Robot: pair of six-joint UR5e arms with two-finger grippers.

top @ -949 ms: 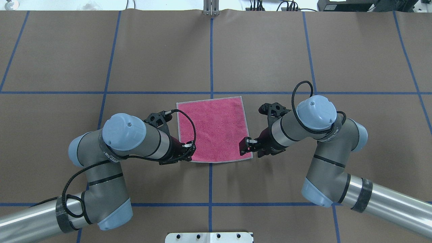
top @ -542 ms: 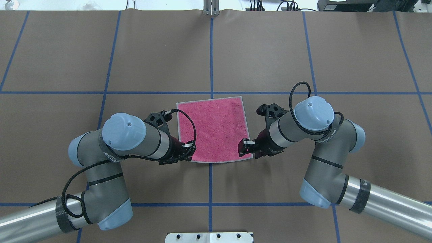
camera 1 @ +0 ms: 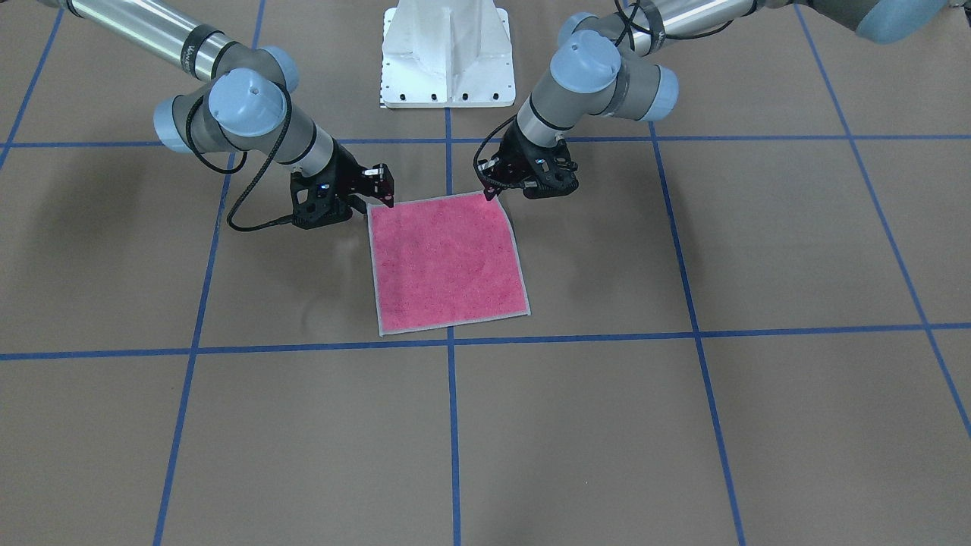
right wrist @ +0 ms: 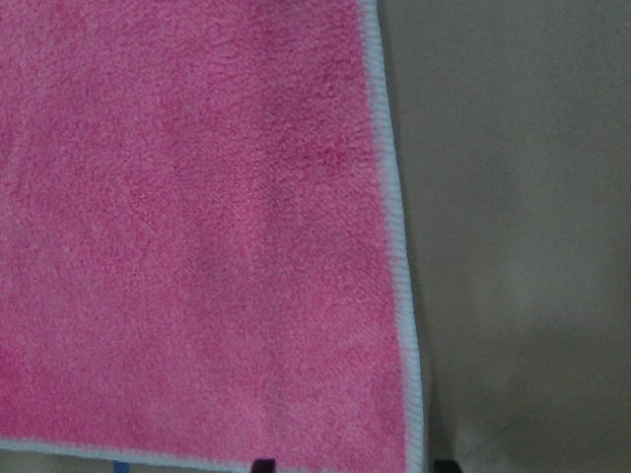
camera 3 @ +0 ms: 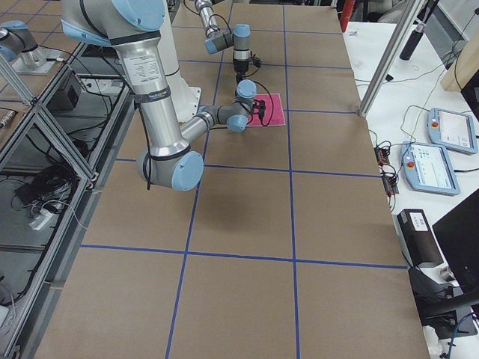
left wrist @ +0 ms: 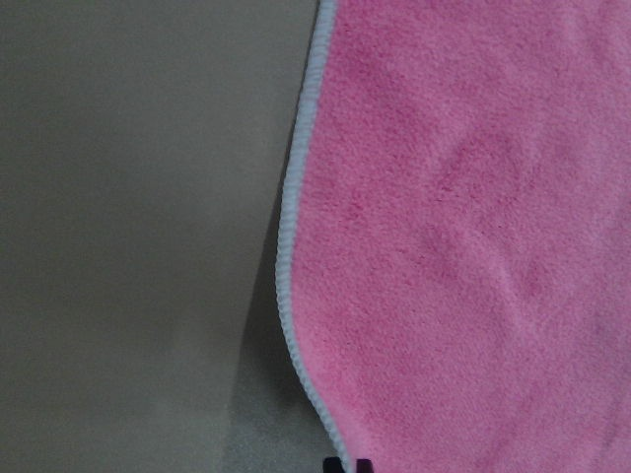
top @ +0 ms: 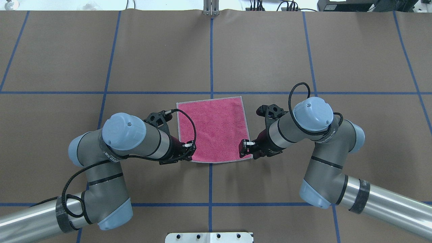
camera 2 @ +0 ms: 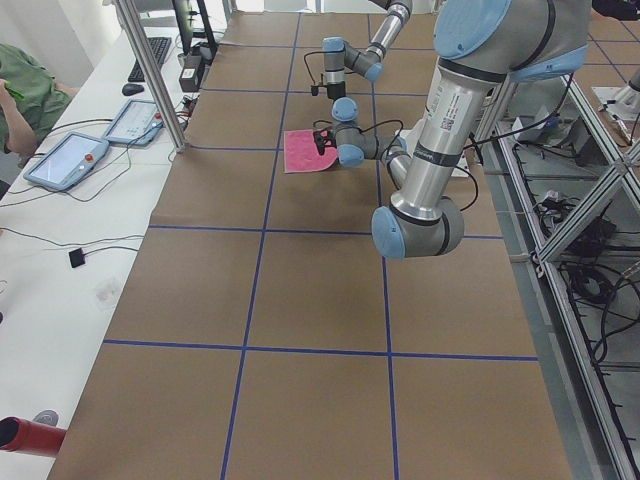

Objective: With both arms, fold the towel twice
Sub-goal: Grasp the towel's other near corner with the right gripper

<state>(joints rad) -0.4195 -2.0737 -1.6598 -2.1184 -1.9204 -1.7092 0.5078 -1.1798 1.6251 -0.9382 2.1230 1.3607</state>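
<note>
On the brown table point(camera 1: 683, 425), in the front-facing view, the towel point(camera 1: 447, 262) lies flat and unfolded, pink face up, just before the robot's base; the left gripper point(camera 1: 490, 191) sits at the towel's corner on this view's right, the right gripper point(camera 1: 381, 189) at the corner on its left, both low over the edge nearest the robot. From overhead, the grippers flank that near edge, one at each corner; the far edge lies free just short of a blue tape line point(top: 135, 92). In the two side views the towel is a small pink patch between the arms; the fingers are too small to judge. In the left wrist view the fingertips show as a dark sliver, close together at the corner where the light edging point(left wrist: 292, 246) curves in; a shadow under that edge suggests the corner is raised, so I judge this gripper pinched on the towel. In the right wrist view two dark fingertips point(right wrist: 261, 465) stand apart, straddling the corner, gripping nothing. The step in hand is seizing both near corners for the first fold; next, the right fingers need to close on their corner, then both arms should lift together and carry the near edge level to the far one.
</note>
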